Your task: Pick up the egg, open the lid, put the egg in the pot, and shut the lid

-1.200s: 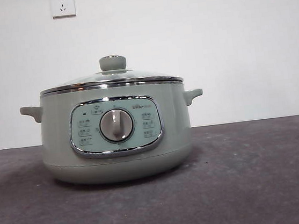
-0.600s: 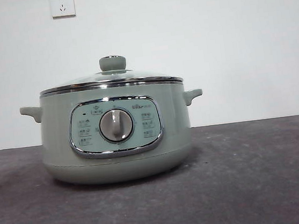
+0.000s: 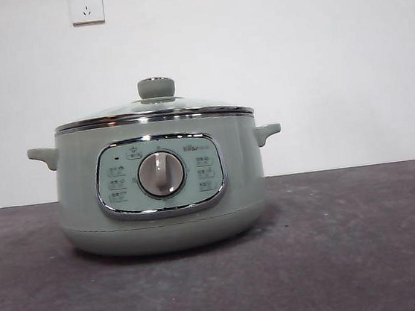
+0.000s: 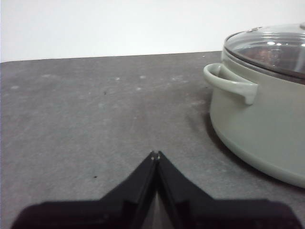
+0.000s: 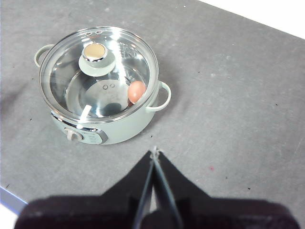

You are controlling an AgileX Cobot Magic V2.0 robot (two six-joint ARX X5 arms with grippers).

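The sage-green pot (image 3: 158, 183) stands on the grey table with the glass lid (image 3: 154, 113) seated on its rim, green knob on top. Seen from high above in the right wrist view, the egg (image 5: 137, 90) lies inside the pot (image 5: 119, 129) under the lid (image 5: 97, 71), against the wall near one handle. My right gripper (image 5: 154, 152) hangs well above the table beside the pot, shut and empty. My left gripper (image 4: 156, 155) sits low over the table, shut and empty, a short way from the pot's side handle (image 4: 231, 83). Neither arm appears in the front view.
A white wall with two sockets (image 3: 86, 6) rises behind the table. The table's front edge (image 5: 12, 198) runs near the pot in the right wrist view. Bare grey tabletop (image 4: 95, 109) stretches beside the left gripper.
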